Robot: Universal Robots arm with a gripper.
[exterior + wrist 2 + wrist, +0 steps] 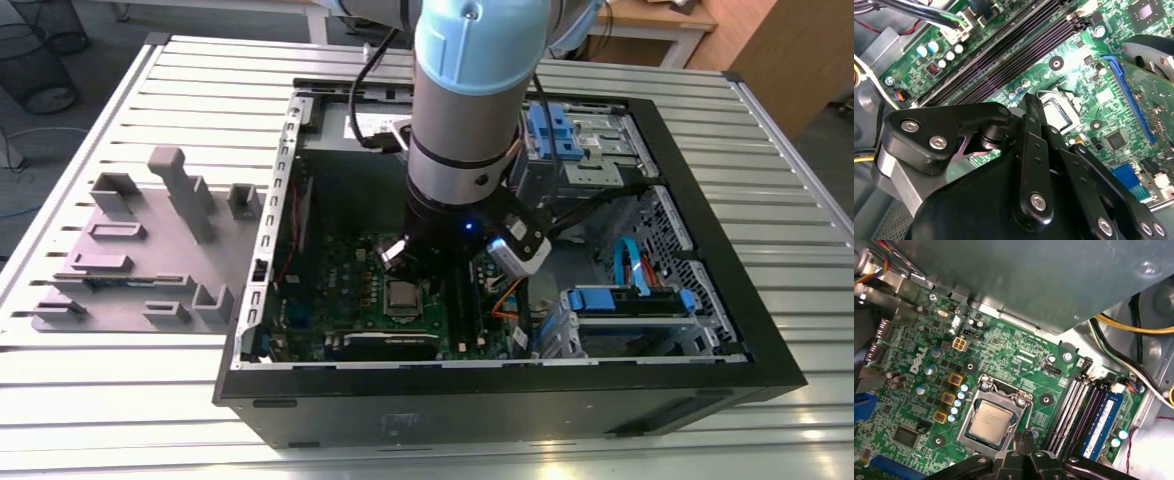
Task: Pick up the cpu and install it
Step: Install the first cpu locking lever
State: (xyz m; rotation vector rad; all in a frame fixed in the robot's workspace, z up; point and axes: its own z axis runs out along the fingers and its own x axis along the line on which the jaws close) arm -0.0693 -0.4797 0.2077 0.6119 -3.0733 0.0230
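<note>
The cpu sits in its socket on the motherboard, just below the gripper, whose fingertips meet closed on nothing beside the socket's edge. In the second wrist view the black fingers hide part of the cpu, and memory slots run past it. The exterior view has the arm reaching down into the open case on the surface, grey fixture blocks lying off to that view's left.

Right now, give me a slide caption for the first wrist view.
The cpu sits in its socket on the green motherboard, with the claw poised just beside it.
</note>
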